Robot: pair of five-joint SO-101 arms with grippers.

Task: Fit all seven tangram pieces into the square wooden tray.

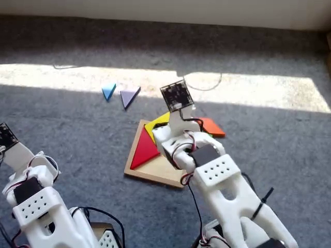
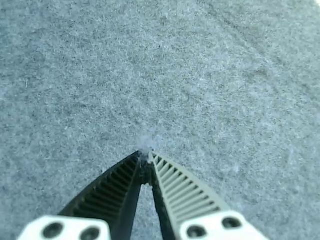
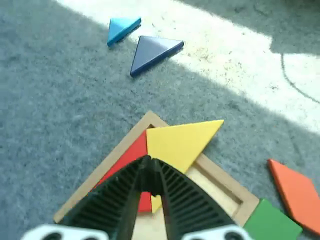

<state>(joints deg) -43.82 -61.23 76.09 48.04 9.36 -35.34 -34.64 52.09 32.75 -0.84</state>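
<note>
tray (image 1: pixel 155 169) holding red triangle (image 1: pixel 144 150), yellow triangle (image 3: pixel 177 142) overhanging rim, left gripper (image 2: pixel 148 157), right gripper (image 3: pixel 149 161) each pressed closed

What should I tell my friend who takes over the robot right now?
Left gripper: shut, holding nothing, over bare carpet.
Right gripper: shut, holding nothing, above the tray, by the yellow triangle.
Done: the red triangle lies in the tray.
Half done: the yellow triangle is partly in, with one corner poking over the rim.
Left: the orange piece and green piece lie beside the tray; the blue triangle and purple triangle lie farther off on the carpet.
</note>
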